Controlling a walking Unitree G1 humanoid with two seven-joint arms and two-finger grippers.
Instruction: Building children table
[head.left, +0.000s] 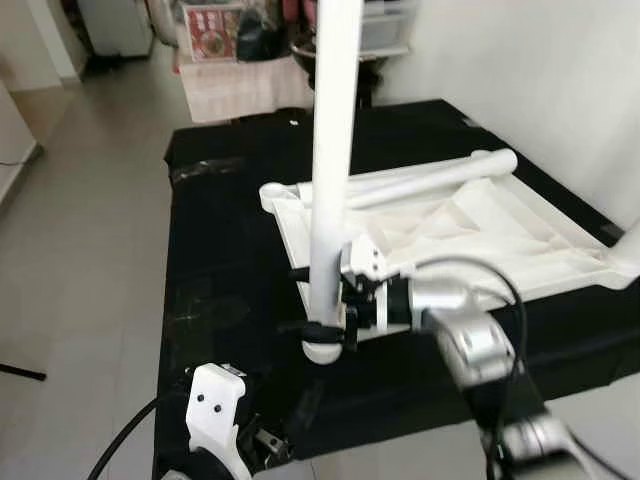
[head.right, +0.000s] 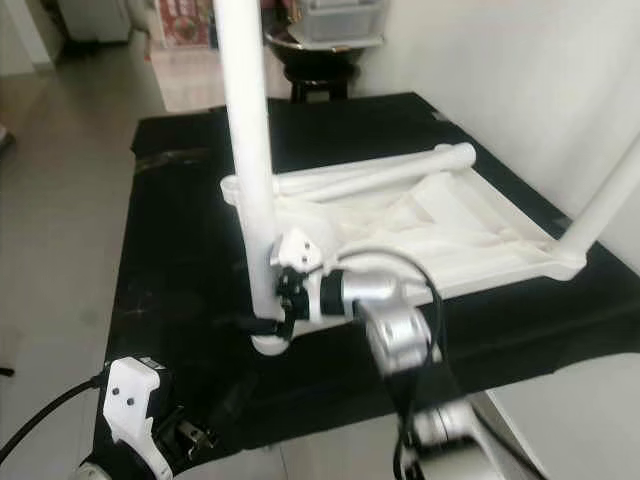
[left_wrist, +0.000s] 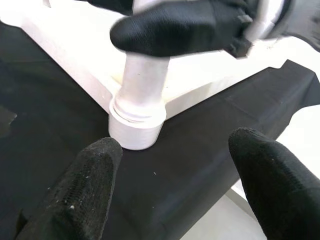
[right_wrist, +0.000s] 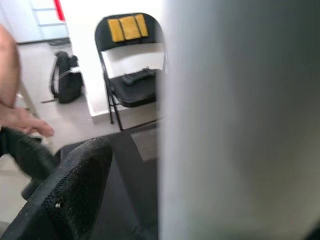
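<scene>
Two grippers working over a bench (head.left: 220, 300) draped in black cloth. Lying upside down on it, a white tabletop (head.left: 470, 230), with one white leg (head.left: 335, 150) standing upright in the near corner socket (left_wrist: 136, 131). Straddling that upright leg just above the socket, the right gripper (head.left: 325, 305), fingers open around the tube. Hovering low at the bench's front edge, near the socket but apart from it, the left gripper (left_wrist: 175, 185), fingers (left_wrist: 85, 185) spread wide and holding nothing. Lying flat across the tabletop's far side, a second leg (head.left: 430, 178); rising at the right corner, another leg (head.right: 605, 200). Standing beyond the bench, a black folding chair (right_wrist: 127, 75) and a person's hand (right_wrist: 25, 122).
</scene>
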